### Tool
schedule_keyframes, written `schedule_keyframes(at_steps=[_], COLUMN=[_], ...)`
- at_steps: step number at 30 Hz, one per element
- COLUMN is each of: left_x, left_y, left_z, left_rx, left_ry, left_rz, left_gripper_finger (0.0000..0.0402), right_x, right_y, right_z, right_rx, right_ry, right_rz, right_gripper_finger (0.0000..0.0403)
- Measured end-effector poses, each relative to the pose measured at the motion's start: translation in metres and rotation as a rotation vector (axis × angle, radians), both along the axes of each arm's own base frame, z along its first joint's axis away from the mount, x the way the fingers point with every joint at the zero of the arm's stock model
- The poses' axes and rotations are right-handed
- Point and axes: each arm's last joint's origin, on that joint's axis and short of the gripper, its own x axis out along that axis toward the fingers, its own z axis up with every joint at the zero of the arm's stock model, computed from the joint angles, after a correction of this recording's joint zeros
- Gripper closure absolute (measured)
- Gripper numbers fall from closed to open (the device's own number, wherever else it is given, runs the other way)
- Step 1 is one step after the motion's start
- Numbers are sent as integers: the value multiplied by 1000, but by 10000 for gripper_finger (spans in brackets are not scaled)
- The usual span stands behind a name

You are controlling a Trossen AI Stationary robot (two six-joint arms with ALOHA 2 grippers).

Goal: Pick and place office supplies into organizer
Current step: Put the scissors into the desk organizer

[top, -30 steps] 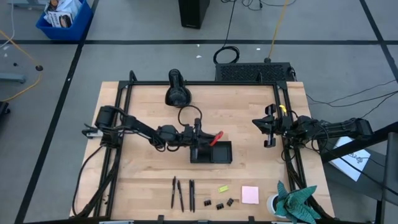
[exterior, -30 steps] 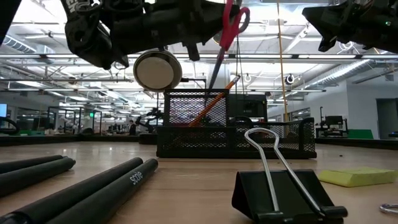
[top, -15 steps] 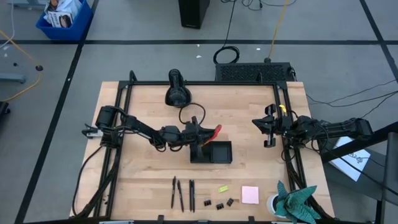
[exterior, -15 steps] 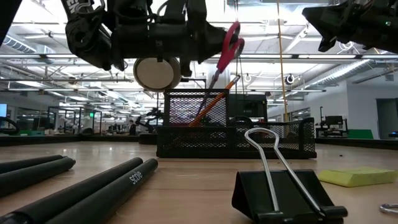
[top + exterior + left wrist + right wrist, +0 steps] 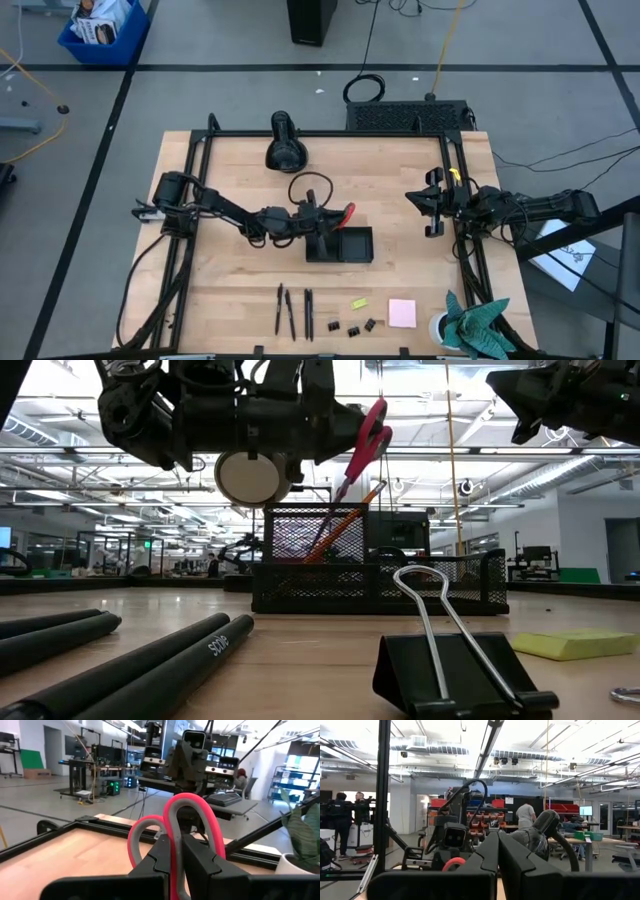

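your left tool (image 5: 322,214) is clamped on the red-handled scissors (image 5: 344,214), tilted above the black mesh organizer (image 5: 340,245) mid-counter (image 5: 400,170); your right tool (image 5: 432,203) waits closed at the right edge.

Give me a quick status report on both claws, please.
Left claw shut on red-handled scissors, blades angled into organizer. Right claw shut, empty, parked at table's right edge. Nothing blocking.
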Motion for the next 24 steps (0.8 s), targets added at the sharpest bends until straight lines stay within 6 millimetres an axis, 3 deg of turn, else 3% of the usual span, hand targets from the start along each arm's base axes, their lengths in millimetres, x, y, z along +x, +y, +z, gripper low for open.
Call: schedule_keyframes(at_steps=[16, 24], left_x=[-1, -3], left_y=[-3, -16], left_z=[-13, -17], left_rx=[0, 55], left_ry=[133, 188], left_rz=[84, 107], left_gripper_finger=[376, 376], right_x=[1, 0], right_y=[0, 0], right_z=[-1, 0], right_rx=[-17, -24], right_ry=[7, 7], right_rz=[-10, -12], right_gripper_finger=[403, 403])
